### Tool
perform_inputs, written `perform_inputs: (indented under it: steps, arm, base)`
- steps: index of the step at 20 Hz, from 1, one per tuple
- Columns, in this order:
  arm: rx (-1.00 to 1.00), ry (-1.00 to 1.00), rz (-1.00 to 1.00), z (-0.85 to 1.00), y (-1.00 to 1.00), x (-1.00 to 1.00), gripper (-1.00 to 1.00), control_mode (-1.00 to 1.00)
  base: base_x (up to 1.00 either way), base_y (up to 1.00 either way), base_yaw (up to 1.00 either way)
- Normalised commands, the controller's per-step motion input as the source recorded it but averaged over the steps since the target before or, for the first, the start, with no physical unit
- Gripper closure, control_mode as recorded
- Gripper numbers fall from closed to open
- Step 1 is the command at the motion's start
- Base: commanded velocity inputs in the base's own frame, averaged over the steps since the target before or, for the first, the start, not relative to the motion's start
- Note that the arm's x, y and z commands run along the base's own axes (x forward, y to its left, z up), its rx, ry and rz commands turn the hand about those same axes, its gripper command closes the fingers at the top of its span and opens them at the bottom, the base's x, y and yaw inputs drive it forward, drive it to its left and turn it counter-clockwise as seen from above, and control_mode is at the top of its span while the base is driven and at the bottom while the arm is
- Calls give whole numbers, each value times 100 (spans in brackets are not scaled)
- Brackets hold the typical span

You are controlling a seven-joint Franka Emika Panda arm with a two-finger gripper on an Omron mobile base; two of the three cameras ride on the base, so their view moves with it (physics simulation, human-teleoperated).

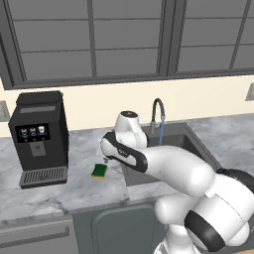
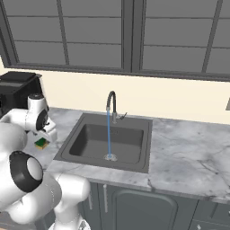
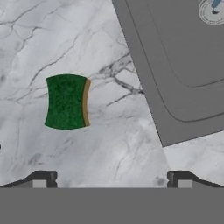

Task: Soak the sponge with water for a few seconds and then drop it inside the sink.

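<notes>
Our gripper [image 3: 111,177] hangs over the marble counter [image 3: 131,148], fingertips [image 3: 43,177] spread wide and holding nothing. We see the sponge [image 3: 66,101] green side up on the counter, apart from the fingers, just left of the sink [image 2: 134,168]. Water [image 2: 108,134] runs from the faucet [image 2: 111,104] to the drain [image 2: 110,157].

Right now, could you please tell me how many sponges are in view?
1: the sponge lies green side up on the marble counter, between the coffee machine and the sink.
</notes>
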Motion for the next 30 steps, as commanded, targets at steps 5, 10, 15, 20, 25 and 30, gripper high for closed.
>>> perform_inputs:
  steps: [5, 10, 15, 20, 25, 30]
  arm:
    - [-9, 11, 5, 0, 18, 20, -100, -100]
    - [-6, 13, 0, -3, 4, 29, -100, -100]
    - [-3, 4, 0, -13, 8, 36, -100, -100]
    - [-1, 0, 0, -26, 19, 36, -100, -100]
    - [0, 0, 0, -20, 22, 35, -100, -100]
    - [-2, 2, 0, -1, 14, 32, -100, -100]
  base:
    - [0, 0, 0]
    - [0, 0, 0]
    - [0, 0, 0]
    - [0, 0, 0]
    - [0, 0, 0]
    - [0, 0, 0]
